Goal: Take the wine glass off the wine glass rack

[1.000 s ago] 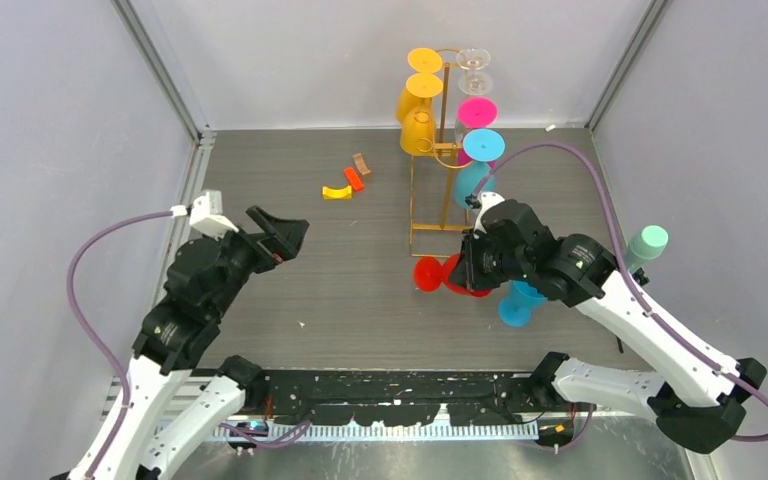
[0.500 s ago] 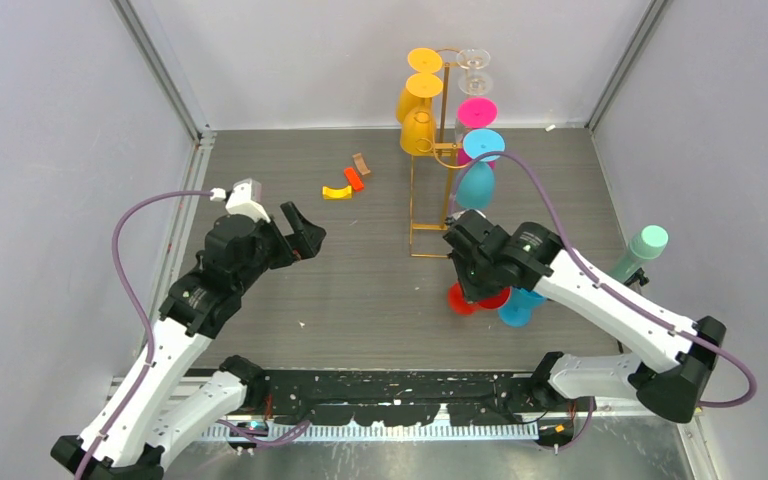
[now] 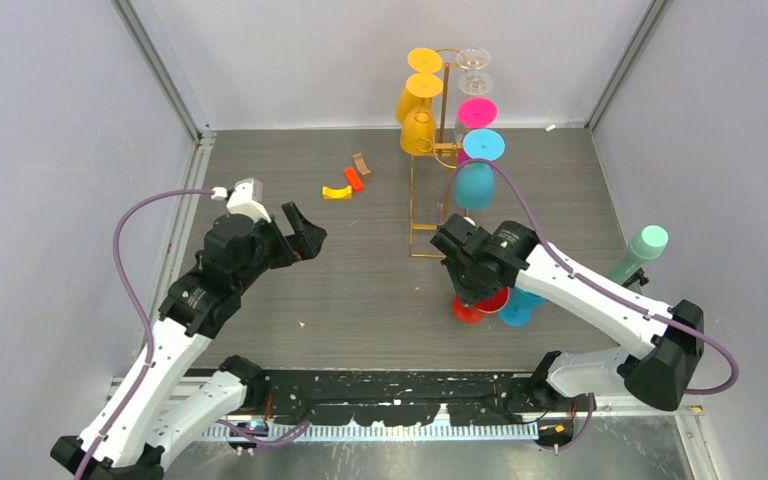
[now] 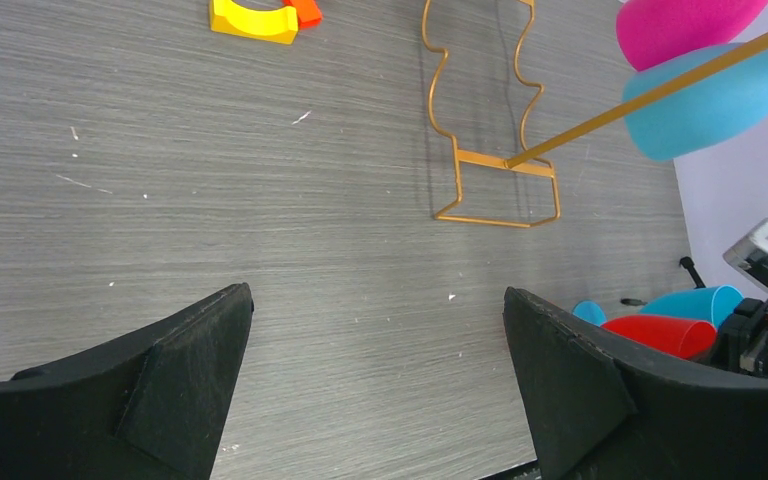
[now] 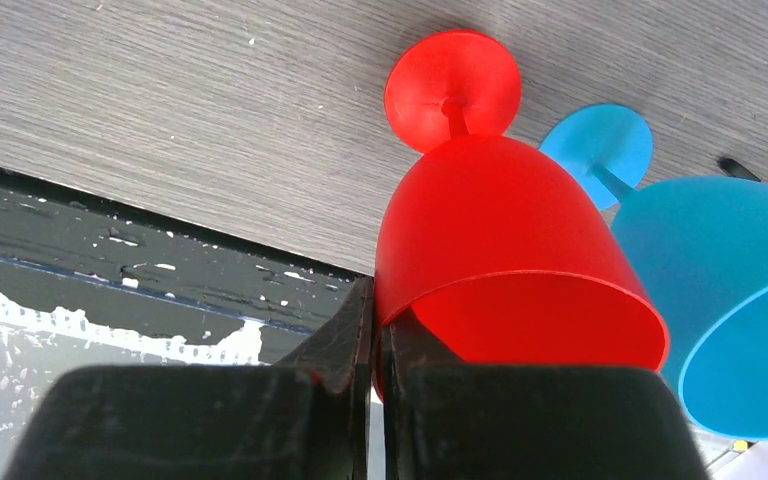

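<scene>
The gold wire wine glass rack [image 3: 444, 140] stands at the back centre, and its base shows in the left wrist view [image 4: 495, 185]. Yellow [image 3: 418, 112], clear [image 3: 474, 68], pink [image 3: 477, 111] and blue [image 3: 474, 182] glasses hang on it. My right gripper [image 3: 468, 285] is shut on the rim of a red wine glass [image 3: 478, 304], off the rack and in front of it. In the right wrist view my gripper [image 5: 378, 335] pinches the red bowl's wall [image 5: 490, 230]. The red glass's foot is at or just above the table. My left gripper [image 3: 302, 228] is open and empty, left of the rack.
A blue wine glass [image 3: 518, 306] stands on the table right beside the red one and also shows in the right wrist view [image 5: 730, 280]. Small yellow, orange and brown pieces [image 3: 345, 184] lie at the back left. A mint-green cylinder [image 3: 640, 250] is near the right wall.
My right gripper carried the red glass nearer the front edge and turned it foot-down beside the blue glass. My left arm came down a little a second ago, then stayed still.
</scene>
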Motion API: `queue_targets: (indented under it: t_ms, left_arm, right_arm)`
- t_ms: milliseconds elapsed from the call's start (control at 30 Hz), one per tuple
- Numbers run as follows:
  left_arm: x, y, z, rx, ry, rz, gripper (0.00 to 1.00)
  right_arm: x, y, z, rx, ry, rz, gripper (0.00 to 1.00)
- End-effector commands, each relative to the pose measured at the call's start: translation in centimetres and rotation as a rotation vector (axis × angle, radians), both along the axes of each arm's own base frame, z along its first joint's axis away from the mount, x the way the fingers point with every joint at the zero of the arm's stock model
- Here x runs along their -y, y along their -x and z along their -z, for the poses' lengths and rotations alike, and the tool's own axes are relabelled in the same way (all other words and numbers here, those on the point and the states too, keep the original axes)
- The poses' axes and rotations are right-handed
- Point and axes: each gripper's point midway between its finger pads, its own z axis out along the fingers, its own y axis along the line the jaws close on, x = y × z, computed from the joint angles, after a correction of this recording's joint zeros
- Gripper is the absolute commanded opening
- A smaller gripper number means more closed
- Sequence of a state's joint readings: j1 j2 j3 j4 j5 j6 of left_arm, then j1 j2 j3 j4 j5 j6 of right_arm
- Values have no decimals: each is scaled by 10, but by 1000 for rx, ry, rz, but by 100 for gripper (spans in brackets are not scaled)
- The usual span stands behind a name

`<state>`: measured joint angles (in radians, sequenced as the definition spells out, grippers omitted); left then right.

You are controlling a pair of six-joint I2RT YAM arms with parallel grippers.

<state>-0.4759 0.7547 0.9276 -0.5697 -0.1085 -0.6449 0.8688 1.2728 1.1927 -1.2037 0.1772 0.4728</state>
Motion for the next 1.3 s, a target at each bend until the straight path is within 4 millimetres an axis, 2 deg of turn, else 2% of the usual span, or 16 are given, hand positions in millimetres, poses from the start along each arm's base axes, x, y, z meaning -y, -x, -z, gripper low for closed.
queue_targets:
  t_ms: [0,67,200,300,400,533,667,800,900,1000,1033,1067,1167,1267]
  left_arm:
    - [5,3,-22,55,13,48,100]
    - [8,6,-26,58,19,73,100]
    - [8,8,-30,73,20,79,100]
    - [9,8,-32,76,20,81,100]
    - [8,7,-34,81,17,81,100]
    - [11,4,-36,89,14,91,100]
    - [16,1,-44,109,15,114,100]
    - [29,-9,-64,158,59,148,100]
    - [48,-26,-86,195,142,172,100]
    - [69,-50,-107,195,207,193,100]
    - [76,-64,-104,170,208,187,100]
    - [81,-75,-111,169,221,178,100]
    - [97,-110,-133,194,267,178,100]
    - [118,-141,-151,208,341,220,100]
  right_arm:
    - [-3,-1,5,-3,13,-12,6]
    - [-3,-2,7,-4,20,-9,6]
    - [-4,-2,9,-15,28,-15,14]
    - [-4,-4,9,-13,34,-16,25]
    - [-4,-7,0,12,24,-10,37]
    - [-6,-15,-20,81,-17,3,48]
    - [-7,-24,-47,170,-75,22,54]
    - [-8,-38,-87,318,-178,78,55]
    - [-19,-56,-131,463,-332,151,56]
    - [-25,-65,-168,552,-468,214,56]
    - [-27,-68,-178,578,-510,231,56]
    - [-30,-70,-187,598,-549,256,56]
    - [-33,-71,-199,616,-625,283,56]
    - [-43,-68,-200,588,-685,283,56]
